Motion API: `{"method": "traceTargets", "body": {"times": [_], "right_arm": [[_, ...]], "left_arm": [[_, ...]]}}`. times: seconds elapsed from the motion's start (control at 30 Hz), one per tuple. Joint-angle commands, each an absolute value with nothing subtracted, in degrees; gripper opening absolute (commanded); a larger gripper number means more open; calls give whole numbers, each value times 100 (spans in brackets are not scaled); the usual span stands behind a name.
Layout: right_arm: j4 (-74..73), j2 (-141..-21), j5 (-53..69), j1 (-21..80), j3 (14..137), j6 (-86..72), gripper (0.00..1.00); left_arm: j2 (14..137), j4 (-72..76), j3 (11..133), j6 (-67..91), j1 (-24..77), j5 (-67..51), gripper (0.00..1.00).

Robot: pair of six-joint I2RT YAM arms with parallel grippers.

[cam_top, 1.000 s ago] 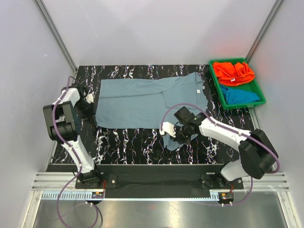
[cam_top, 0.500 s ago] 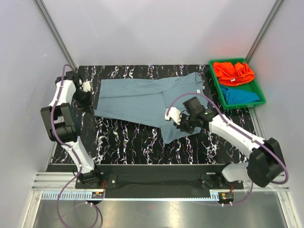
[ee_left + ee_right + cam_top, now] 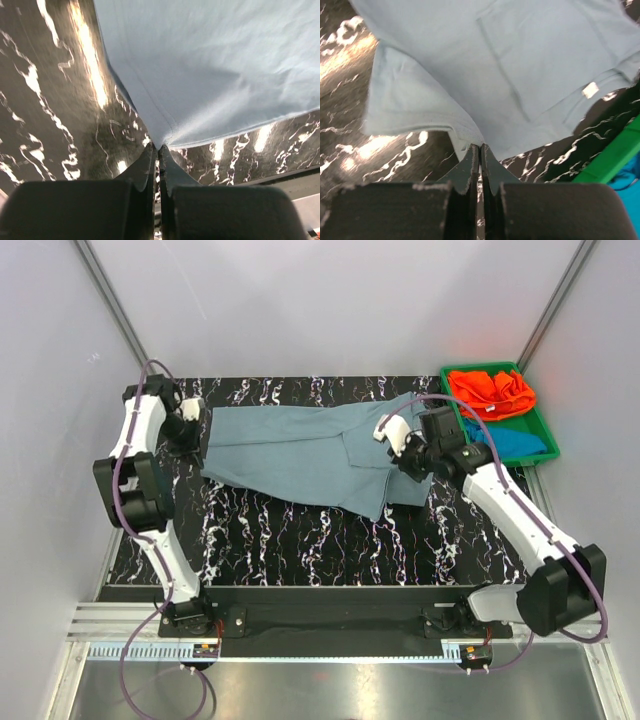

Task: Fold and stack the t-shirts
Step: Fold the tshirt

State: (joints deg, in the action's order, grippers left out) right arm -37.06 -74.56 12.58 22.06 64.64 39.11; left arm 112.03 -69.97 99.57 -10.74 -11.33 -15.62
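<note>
Cloth in work: grey-blue t-shirt point(image 3: 300, 455), spread along the black marbled table point(image 3: 300, 540), left of the green tray point(image 3: 480, 366) in the top view; its near edge runs slanted, with 1 flap hanging toward the arm bases.
Left gripper point(image 3: 156, 147): at the shirt end farthest from the tray; fingers pressed together, pinching the hem corner, cloth drawn up to the tips.
Right gripper point(image 3: 480, 146): at the shirt end nearest the tray, just beside the tray's left rim; fingers closed on a fold of cloth by the sleeve.
Neck label point(image 3: 590, 89): 1 small white tag on the collar, on the tray side of the shirt; any print too small to read.
Tray contents: 2 pieces, touching; orange t-shirt point(image 3: 490, 392) crumpled in the far half, teal-blue t-shirt point(image 3: 515, 440) in the near half.
</note>
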Motion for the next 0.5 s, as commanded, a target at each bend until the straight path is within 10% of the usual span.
{"method": "traceTargets", "body": {"times": [0.0, 0.47], "right_arm": [[-3375, -7759, 1125, 2074, 7048, 3911, 0], [-2997, -9674, 1125, 1468, 9043, 3929, 0]], "left_arm": [[11452, -7180, 10511, -1213, -1134, -1696, 0], [12304, -7286, 11574, -1231, -1108, -1591, 0]]}}
